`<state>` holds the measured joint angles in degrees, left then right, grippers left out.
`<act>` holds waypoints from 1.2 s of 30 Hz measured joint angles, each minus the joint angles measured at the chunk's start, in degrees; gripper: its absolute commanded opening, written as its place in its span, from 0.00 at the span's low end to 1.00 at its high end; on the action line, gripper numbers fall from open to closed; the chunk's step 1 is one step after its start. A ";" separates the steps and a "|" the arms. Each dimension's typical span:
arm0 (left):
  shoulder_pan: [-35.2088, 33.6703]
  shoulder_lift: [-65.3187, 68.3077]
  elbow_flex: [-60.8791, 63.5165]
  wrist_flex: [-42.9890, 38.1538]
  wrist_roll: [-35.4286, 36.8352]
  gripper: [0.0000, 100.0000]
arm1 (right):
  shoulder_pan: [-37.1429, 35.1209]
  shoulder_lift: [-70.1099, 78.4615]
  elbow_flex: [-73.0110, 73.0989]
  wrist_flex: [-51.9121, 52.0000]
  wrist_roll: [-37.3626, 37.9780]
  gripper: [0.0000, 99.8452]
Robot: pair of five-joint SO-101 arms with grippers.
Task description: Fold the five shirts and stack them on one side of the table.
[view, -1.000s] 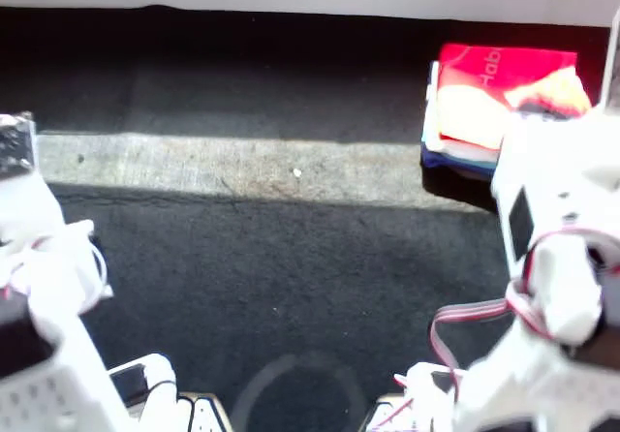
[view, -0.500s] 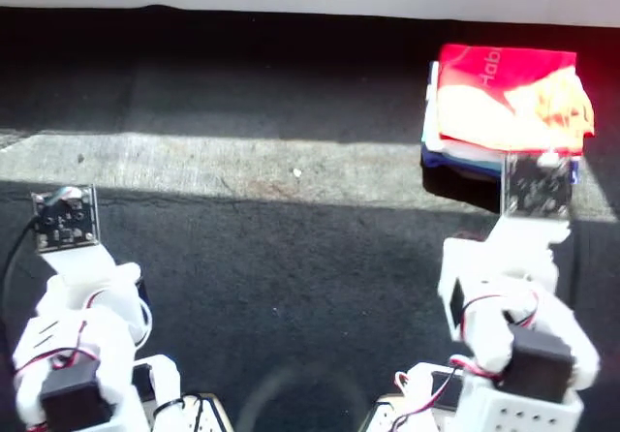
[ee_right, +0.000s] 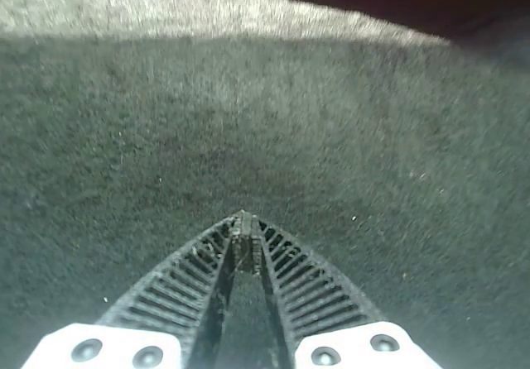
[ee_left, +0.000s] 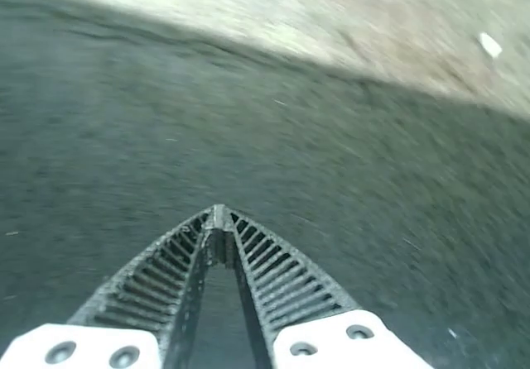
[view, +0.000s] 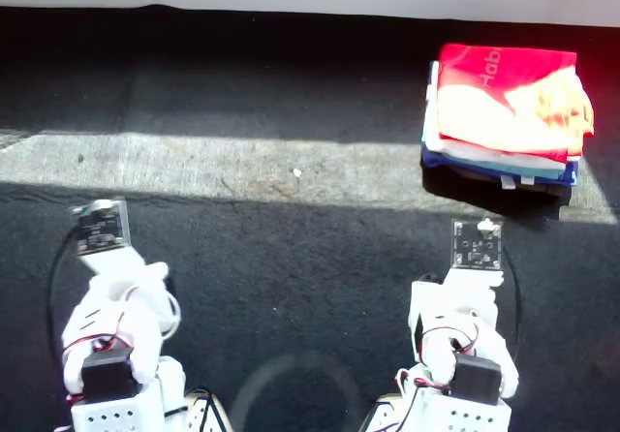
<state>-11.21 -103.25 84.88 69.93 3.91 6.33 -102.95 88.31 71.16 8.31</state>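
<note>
Shirts [view: 504, 112] lie folded in one stack at the far right side of the counter [view: 291, 258], a red one on top and the lower edges a little uneven. A careless sweep could probably knock those layers askew or undo a fold. The right claw [ee_right: 242, 224] is well short of the stack, its tips pressed together on nothing. The left claw [ee_left: 217, 220], likewise closed tip to tip and empty, is farther off across the counter.

You had white lettering across the red shirt [view: 467, 72] on top of the stack [view: 484, 159], too washed out and fold-cut to read whole.
</note>
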 measured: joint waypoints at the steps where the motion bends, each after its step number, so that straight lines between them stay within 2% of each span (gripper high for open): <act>1: 3.16 0.00 1.14 0.00 0.26 0.01 | 0.00 0.09 1.05 0.00 0.00 0.01; 4: 11.16 0.00 4.57 0.00 0.26 0.01 | 0.00 0.09 4.40 0.00 0.00 0.01; 8: 13.19 0.00 7.47 0.26 0.53 0.01 | 0.00 -0.09 7.38 0.97 0.00 0.01; 15: 13.27 0.00 11.25 5.80 0.53 0.01 | 0.00 0.00 7.47 0.35 0.00 0.01; 36: 13.27 0.00 11.34 5.98 0.53 0.01 | 0.44 0.00 7.47 0.00 0.00 0.01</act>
<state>2.07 -103.25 96.22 75.91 4.44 6.77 -102.95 95.78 71.16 8.31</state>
